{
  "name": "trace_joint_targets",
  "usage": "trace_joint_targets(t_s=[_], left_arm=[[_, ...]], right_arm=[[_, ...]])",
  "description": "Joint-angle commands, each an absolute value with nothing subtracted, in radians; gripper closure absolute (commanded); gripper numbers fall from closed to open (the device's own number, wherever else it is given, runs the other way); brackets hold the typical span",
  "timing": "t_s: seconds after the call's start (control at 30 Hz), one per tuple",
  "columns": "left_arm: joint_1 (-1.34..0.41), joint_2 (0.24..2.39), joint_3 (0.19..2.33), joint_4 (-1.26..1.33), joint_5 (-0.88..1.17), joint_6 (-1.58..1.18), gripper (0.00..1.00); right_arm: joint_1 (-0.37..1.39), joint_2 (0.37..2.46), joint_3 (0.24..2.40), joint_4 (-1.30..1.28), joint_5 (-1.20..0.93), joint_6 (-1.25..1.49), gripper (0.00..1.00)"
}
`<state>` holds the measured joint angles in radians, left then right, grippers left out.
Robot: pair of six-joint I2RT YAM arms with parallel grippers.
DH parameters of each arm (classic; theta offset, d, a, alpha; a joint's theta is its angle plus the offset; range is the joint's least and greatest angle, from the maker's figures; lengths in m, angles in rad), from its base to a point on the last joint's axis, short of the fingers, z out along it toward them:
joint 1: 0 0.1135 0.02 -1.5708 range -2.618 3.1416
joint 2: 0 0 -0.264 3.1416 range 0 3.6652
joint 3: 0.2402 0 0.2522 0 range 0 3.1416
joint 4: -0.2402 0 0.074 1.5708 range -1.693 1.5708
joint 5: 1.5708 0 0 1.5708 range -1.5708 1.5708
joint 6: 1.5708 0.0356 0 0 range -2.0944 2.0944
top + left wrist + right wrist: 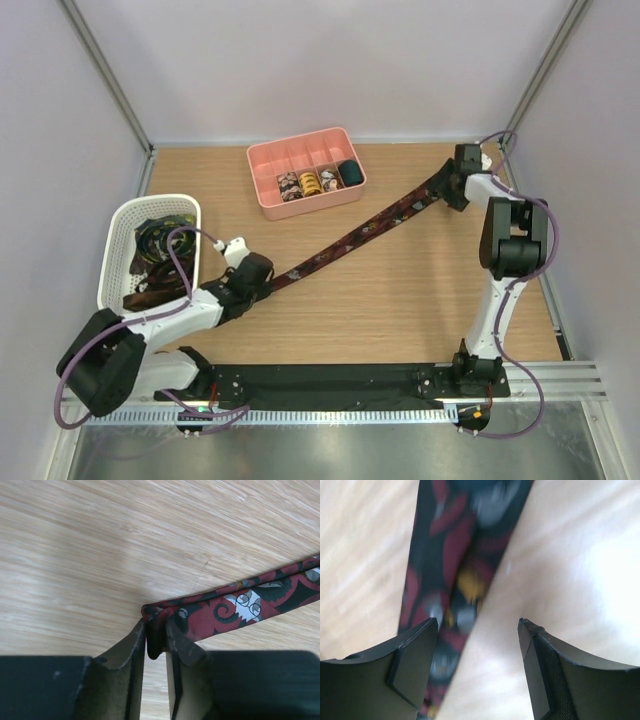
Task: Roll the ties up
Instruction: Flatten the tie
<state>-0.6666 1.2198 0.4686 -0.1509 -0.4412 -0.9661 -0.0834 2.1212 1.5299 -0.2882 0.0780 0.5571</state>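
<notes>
One tie (360, 235), dark with red, grey and yellow prints, lies stretched diagonally across the wooden table. At its near-left end my left gripper (262, 283) is low over the table. In the left wrist view the tie (240, 605) ends in a folded tip, and the left gripper (157, 625) is shut on that tip. My right gripper (448, 190) is at the tie's far-right end. In the right wrist view it (479, 625) is open above the table, with the blurred tie (455, 555) running under its left finger (415, 650).
A pink divided tray (300, 150) stands at the back centre with several rolled ties (310, 182) in its front compartments. A white mesh basket (150, 203) at the left holds more loose ties (155, 255). Grey walls enclose the table.
</notes>
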Motion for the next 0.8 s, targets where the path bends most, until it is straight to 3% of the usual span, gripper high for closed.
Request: trace_joint_targets(t_s=[0.0, 0.03, 0.13, 0.23, 0.27, 0.3, 0.33, 0.57, 0.77], left_arm=[[-0.669, 1.167, 0.463, -0.235, -0.511, -0.976, 0.76], [-0.669, 1.146, 0.469, -0.244, -0.514, -0.971, 0.64], [-0.669, 1.111, 0.483, -0.281, -0.518, -0.962, 0.41], [-0.669, 1.063, 0.491, -0.333, -0.525, -0.971, 0.25], [-0.669, 1.037, 0.492, -0.345, -0.526, -0.974, 0.18], [-0.669, 1.022, 0.495, -0.377, -0.535, -0.983, 0.05], [-0.669, 1.005, 0.497, -0.399, -0.540, -0.988, 0.01], [-0.652, 0.879, 0.593, -0.563, -0.583, -1.000, 0.00], [-0.647, 0.790, 0.719, -0.646, -0.598, -0.980, 0.00]], right_arm=[[0.000, 1.930, 1.410, -0.295, 0.129, 0.508, 0.27], [0.033, 1.902, 1.382, -0.275, 0.127, 0.497, 0.27], [0.126, 1.798, 1.287, -0.264, 0.126, 0.471, 0.28], [0.212, 1.697, 1.180, -0.227, 0.103, 0.463, 0.30], [0.239, 1.675, 1.154, -0.215, 0.085, 0.460, 0.31], [0.264, 1.636, 1.103, -0.198, 0.071, 0.457, 0.32], [0.320, 1.619, 1.086, -0.186, 0.068, 0.443, 0.32], [0.567, 1.548, 0.983, -0.130, 0.048, 0.437, 0.35], [0.730, 1.642, 1.058, -0.156, 0.067, 0.460, 0.35]])
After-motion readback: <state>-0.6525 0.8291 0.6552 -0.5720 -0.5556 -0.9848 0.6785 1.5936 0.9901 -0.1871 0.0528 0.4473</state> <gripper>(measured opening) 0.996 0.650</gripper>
